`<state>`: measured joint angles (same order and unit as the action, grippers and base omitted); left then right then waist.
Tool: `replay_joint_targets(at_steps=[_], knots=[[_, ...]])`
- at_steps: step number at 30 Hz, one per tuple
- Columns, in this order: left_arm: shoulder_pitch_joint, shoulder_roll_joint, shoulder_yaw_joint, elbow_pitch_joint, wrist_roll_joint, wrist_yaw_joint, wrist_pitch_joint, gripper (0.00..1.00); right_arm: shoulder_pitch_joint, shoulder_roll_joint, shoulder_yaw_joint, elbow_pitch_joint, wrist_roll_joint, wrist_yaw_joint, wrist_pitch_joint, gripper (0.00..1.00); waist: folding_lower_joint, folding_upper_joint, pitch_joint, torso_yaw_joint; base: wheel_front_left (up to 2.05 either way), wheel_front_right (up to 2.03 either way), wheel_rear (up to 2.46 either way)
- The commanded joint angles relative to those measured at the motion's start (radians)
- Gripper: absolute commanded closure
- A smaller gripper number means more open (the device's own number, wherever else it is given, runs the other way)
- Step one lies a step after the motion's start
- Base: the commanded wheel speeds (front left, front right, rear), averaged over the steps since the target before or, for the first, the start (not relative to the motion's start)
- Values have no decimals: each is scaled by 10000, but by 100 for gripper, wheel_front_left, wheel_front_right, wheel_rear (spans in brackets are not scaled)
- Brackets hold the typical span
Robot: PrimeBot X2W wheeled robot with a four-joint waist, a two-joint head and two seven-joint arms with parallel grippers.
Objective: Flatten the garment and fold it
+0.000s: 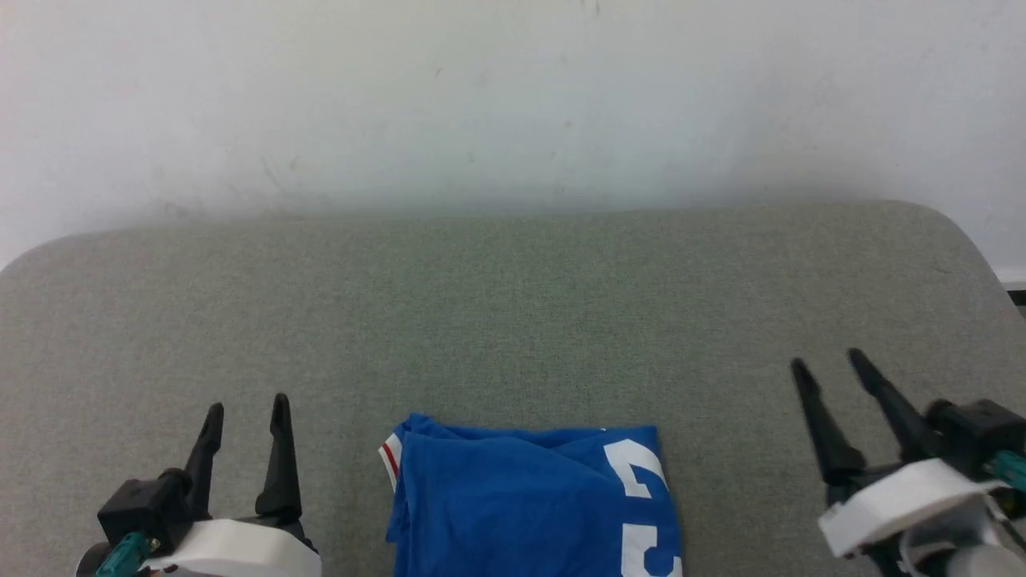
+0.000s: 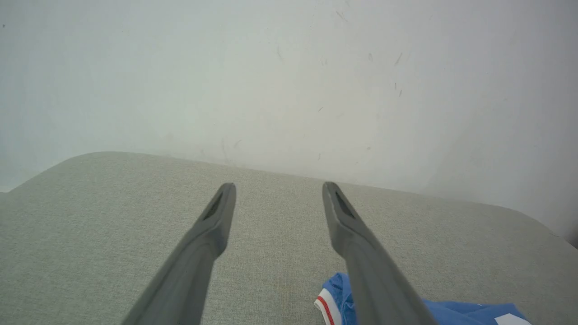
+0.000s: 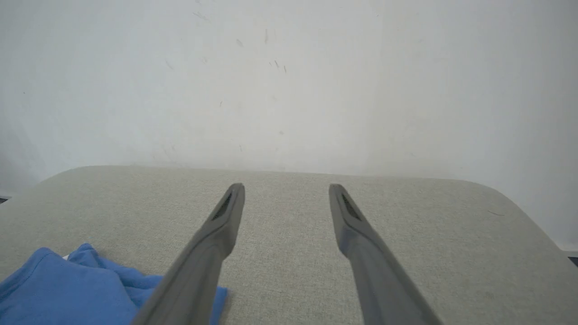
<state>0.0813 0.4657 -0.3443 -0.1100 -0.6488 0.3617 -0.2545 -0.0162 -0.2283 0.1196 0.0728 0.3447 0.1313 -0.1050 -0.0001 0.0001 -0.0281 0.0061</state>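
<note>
At bottom centre of the head view, folded blue garment (image 1: 513, 497) on grey bench (image 1: 513, 320), left claw (image 1: 247, 405) lower left, fingers parted, right claw (image 1: 826, 358) lower right, likewise spread, both clear of the cloth

The right claw (image 3: 286, 189) gapes above the grey table (image 3: 429, 234), blue garment (image 3: 67, 289) beside.

One garment (image 1: 513, 505) — two grippers (image 1: 247, 402) (image 1: 826, 359) (four fingers (image 1: 280, 457)).

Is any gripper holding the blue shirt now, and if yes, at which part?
Nothing is held. The left gripper and right gripper are both open, apart from the garment lying between them.
</note>
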Motion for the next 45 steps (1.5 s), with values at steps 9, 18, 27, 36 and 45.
replay_joint_targets(at_steps=[9,18,27,36,45], knots=[[442,-375,764,84,697,-430,-69,0,1232,747,-3420,-716,708,-6,2250,0,1,-1,8,18,0,0,0],[319,-523,1058,574,1161,-993,-71,0,978,1158,-3917,1246,3387,-6,6870,0,1,-1,185,339,0,0,0],[-16,-707,1535,818,1748,-1819,-71,0,-241,1772,-2928,3299,6270,-6,8839,0,1,-1,477,795,0,0,0],[-44,-1179,1937,1011,2157,-2351,-72,0,-1319,1778,-655,5057,8034,-6,7857,0,1,-1,618,1083,0,0,0],[101,-1436,2266,1268,2440,-2460,-72,0,-1671,1473,619,4836,7575,-6,7172,100,1,-1,503,967,0,0,0]])
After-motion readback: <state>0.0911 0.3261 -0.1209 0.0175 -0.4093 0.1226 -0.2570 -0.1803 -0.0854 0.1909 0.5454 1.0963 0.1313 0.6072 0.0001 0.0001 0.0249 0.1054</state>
